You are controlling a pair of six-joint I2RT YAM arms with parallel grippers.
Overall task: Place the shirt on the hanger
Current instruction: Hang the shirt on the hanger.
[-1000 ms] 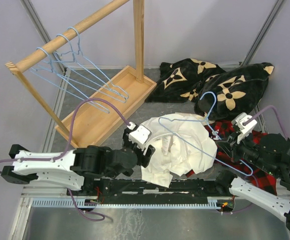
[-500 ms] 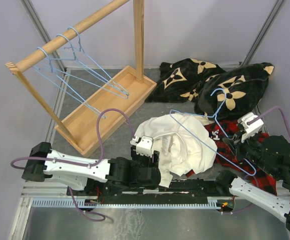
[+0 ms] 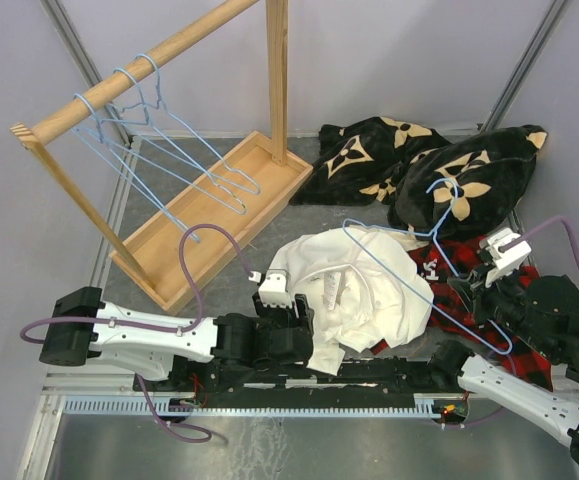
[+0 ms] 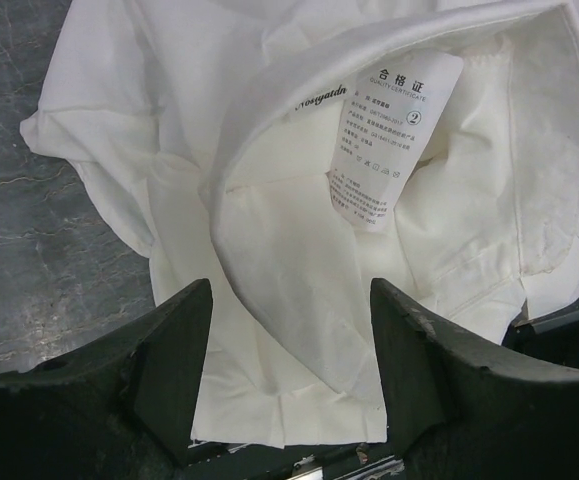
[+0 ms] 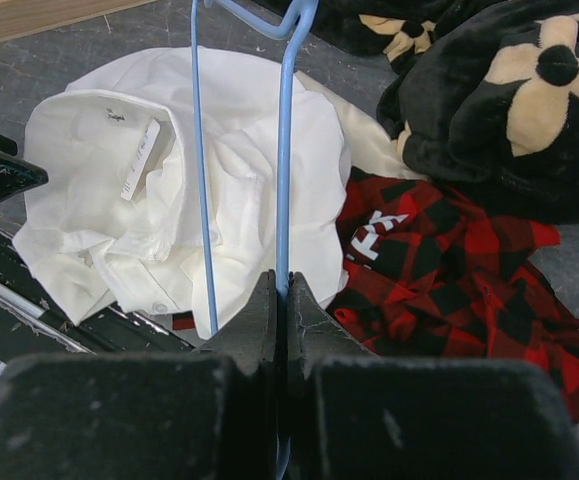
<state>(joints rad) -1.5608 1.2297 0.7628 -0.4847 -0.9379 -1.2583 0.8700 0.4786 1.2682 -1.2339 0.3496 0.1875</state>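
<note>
One cream-white dress shirt [image 3: 354, 290] lies crumpled in a heap on the grey surface [image 3: 269, 215], at the lower centre of the top view. There are four thin light-blue wire hangers. Three of them [image 3: 129, 85] hang by their hooks on the wooden rail [image 3: 194, 35] at upper left, above the rack's wooden tray base [image 3: 184, 235]. The fourth hanger [image 3: 394, 262] slants over the shirt's right side, its hook up toward the one black blanket with tan flowers [image 3: 459, 180]. One red-and-black plaid garment [image 3: 464, 295] lies touching the shirt's right edge.

The shirt is rumpled and folded over itself. Its collar band curls open, showing a white printed paper tag [image 4: 384, 140] inside.

There are two pincers. The left pincer [image 4: 289, 380] is released, its jaws spread over the shirt's near hem with cloth between them. The right pincer [image 5: 281, 300] is clenched on the wire of the fourth hanger.
</note>
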